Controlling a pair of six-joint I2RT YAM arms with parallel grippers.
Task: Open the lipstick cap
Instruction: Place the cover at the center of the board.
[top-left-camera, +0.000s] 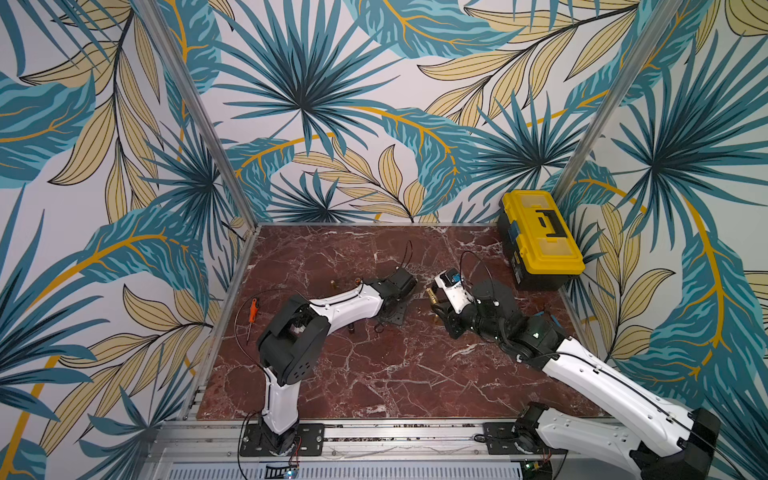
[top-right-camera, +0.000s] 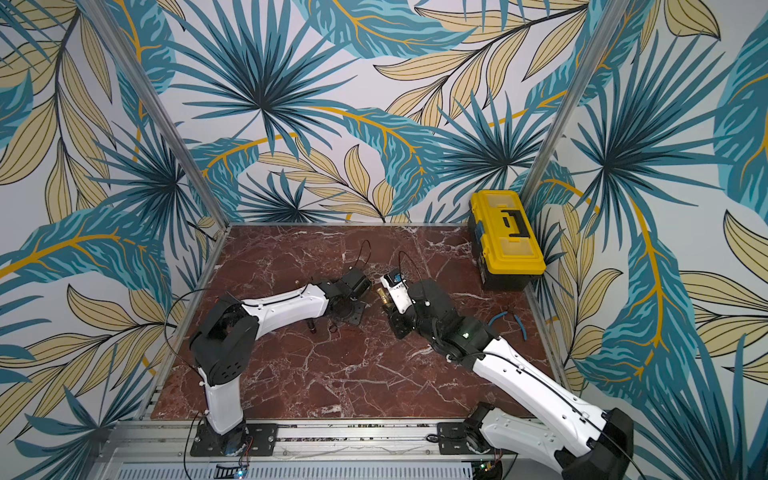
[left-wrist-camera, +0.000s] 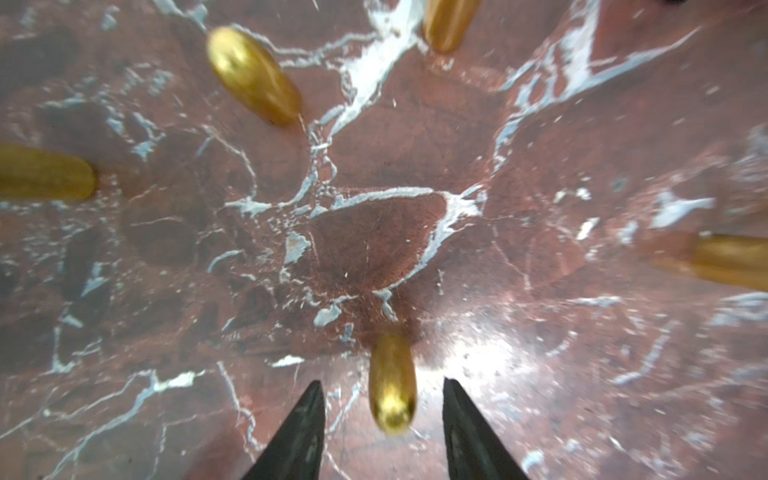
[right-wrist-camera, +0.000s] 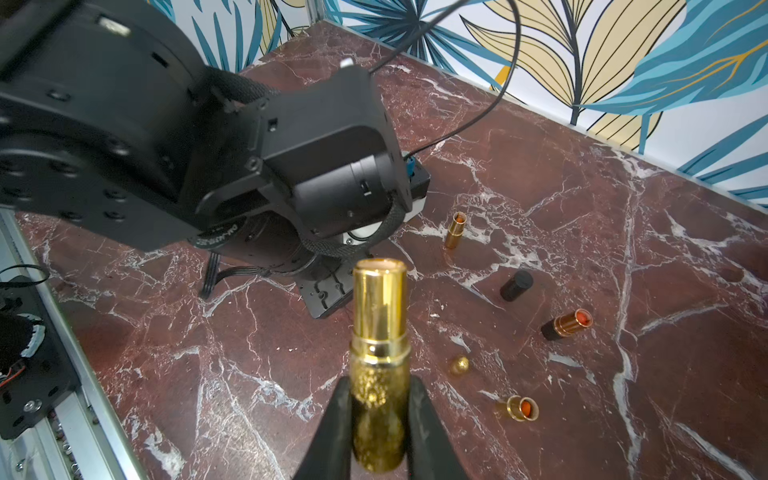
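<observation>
Red-brown marble with white veins covers the table (top-left-camera: 374, 374), glossy and flat in both top views. A boxy yellow toolbox (top-left-camera: 540, 232) sits at its far right corner. An orange-handled screwdriver (top-left-camera: 252, 309) lies near the left edge. The left arm (top-left-camera: 345, 303) folds at the elbow and reaches to mid-table, wrist turned down. The right arm (top-left-camera: 582, 365) stretches in from the near right with its wrist rolled sideways. The lipstick (top-left-camera: 432, 296) sticks out of it toward the left arm, off the table.

The left wrist view is blurred. The left gripper (left-wrist-camera: 382, 380) points down with its black tapered fingers spread. A rounded gold cap (left-wrist-camera: 392, 386) stands on the marble between them, touching neither. More gold pieces (left-wrist-camera: 253, 77) stand around it.

In the right wrist view the right gripper (right-wrist-camera: 381, 382) is clenched on the lipstick's pebbled gold base. The upper part is a smooth, mirror-bright gold cylinder, uncapped and open at the end.
</observation>
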